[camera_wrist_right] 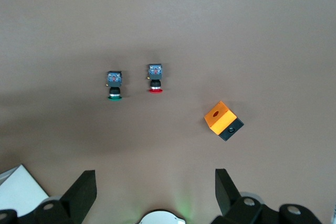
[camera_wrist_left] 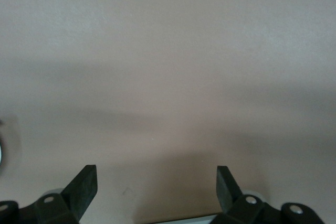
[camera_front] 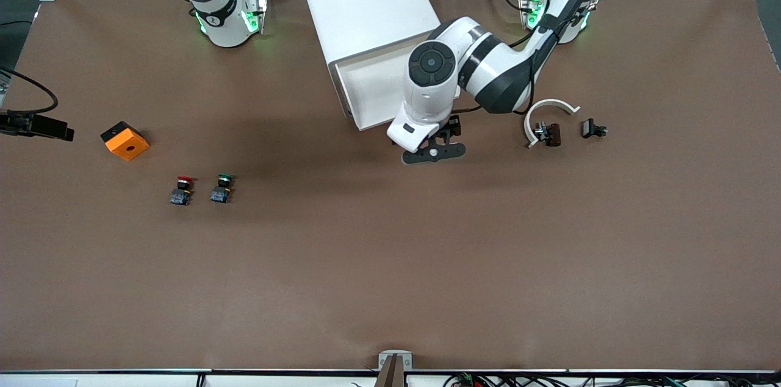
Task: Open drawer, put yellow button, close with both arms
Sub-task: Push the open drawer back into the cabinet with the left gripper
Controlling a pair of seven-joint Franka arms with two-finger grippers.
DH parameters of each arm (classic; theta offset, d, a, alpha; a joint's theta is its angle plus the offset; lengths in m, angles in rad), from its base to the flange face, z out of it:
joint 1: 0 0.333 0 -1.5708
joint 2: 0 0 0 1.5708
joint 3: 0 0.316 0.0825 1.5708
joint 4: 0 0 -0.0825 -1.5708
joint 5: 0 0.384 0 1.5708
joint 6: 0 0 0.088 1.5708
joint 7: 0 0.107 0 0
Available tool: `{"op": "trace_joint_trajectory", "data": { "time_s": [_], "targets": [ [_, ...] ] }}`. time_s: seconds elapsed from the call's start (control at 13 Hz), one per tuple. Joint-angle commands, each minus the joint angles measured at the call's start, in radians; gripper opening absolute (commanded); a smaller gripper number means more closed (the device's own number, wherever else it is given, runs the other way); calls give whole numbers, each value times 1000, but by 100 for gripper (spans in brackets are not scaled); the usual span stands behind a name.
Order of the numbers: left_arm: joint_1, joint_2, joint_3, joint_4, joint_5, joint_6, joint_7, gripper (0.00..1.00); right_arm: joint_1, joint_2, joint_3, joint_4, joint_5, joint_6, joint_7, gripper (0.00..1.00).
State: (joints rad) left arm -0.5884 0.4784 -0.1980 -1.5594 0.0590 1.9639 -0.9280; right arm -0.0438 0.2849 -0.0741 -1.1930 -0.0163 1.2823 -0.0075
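The white cabinet (camera_front: 366, 2) lies near the robots' bases with its drawer (camera_front: 366, 91) pulled out as a shallow white tray. The left arm reaches across it, and its wrist hides part of the tray. My left gripper (camera_front: 436, 149) hangs well above the brown table in front of the drawer, open and with nothing between its fingers (camera_wrist_left: 84, 184). My right gripper (camera_wrist_right: 156, 187) shows at the left edge of the front view; it is open and empty, high above the table near its own base. The yellow button does not show in any view.
A red-capped button (camera_front: 182, 190) and a green-capped button (camera_front: 222, 188) stand side by side toward the right arm's end, beside an orange block (camera_front: 124, 140). A white curved piece (camera_front: 549, 112) and two small dark parts (camera_front: 593, 129) lie toward the left arm's end.
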Motion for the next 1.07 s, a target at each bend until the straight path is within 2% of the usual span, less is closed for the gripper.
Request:
{"op": "trace_joint_trajectory", "data": {
  "time_s": [0.0,0.23,0.46,1.0],
  "targets": [
    [-22,-1,-9,5,-16,-7,-44,100,-28,-67,30,-35,33,6,-3,100],
    [-59,-1,-12,2,-47,-7,-63,100,-25,-110,30,-83,36,29,-5,100],
    [-96,9,-12,1,-50,-7,-94,100,-28,-199,27,-196,35,49,-5,100],
    [-139,3,-30,2,-136,-7,-127,100,-19,-257,30,-255,33,84,-6,100]
  ]
}}
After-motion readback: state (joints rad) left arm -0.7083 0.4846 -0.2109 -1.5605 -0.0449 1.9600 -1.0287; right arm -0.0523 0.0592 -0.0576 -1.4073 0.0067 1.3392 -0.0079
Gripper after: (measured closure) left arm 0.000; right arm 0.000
